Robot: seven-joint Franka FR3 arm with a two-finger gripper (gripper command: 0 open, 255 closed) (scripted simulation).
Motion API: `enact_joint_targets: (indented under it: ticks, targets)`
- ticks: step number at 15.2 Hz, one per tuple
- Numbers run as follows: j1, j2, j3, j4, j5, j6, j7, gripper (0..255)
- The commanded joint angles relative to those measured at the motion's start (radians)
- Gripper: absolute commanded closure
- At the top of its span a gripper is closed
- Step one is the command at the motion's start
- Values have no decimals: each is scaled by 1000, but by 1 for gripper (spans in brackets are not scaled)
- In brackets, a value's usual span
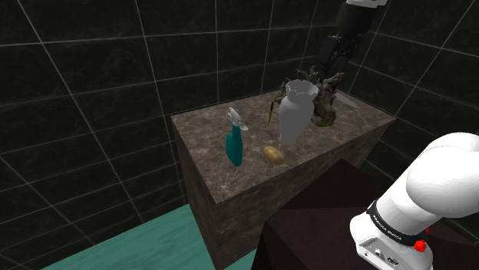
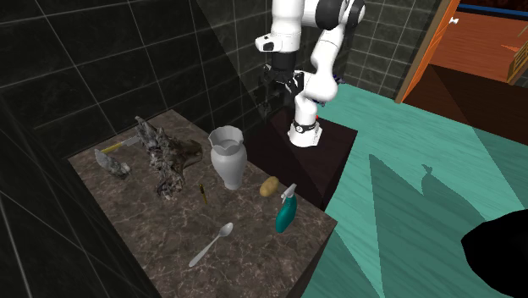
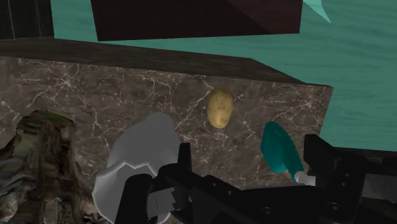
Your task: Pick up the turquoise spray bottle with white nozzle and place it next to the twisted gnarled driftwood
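Observation:
The turquoise spray bottle (image 1: pixel 236 144) with a white nozzle stands near the table's front edge, beside a potato (image 1: pixel 274 155). The same bottle (image 2: pixel 284 213) is at the table's near right corner in the second exterior view. The gnarled driftwood (image 1: pixel 328 98) lies at the far end, behind a grey vase (image 1: pixel 295 115). My gripper (image 1: pixel 321 70) hangs high above the driftwood end, open and holding nothing. In the wrist view the bottle (image 3: pixel 280 147) shows far below, between the spread fingers (image 3: pixel 184 159) and closer to the other finger. The driftwood (image 3: pixel 38 159) is beyond the vase (image 3: pixel 137 162).
On the marble block table (image 2: pixel 279 271) also lie a spoon (image 2: pixel 211 244), a small thin tool (image 2: pixel 203 193) and a hammer-like tool (image 2: pixel 114 161). The dark stand (image 2: pixel 334 157) adjoins the table. Black tiled walls back it, and the floor (image 2: pixel 406 195) is teal.

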Motion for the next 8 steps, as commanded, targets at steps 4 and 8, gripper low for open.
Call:
enact_joint_targets:
  ticks: [4, 8]
  targets:
    - [9, 80, 43, -2, 23, 74, 47, 0]
    - [18, 202, 100, 14, 44, 169, 110, 0]
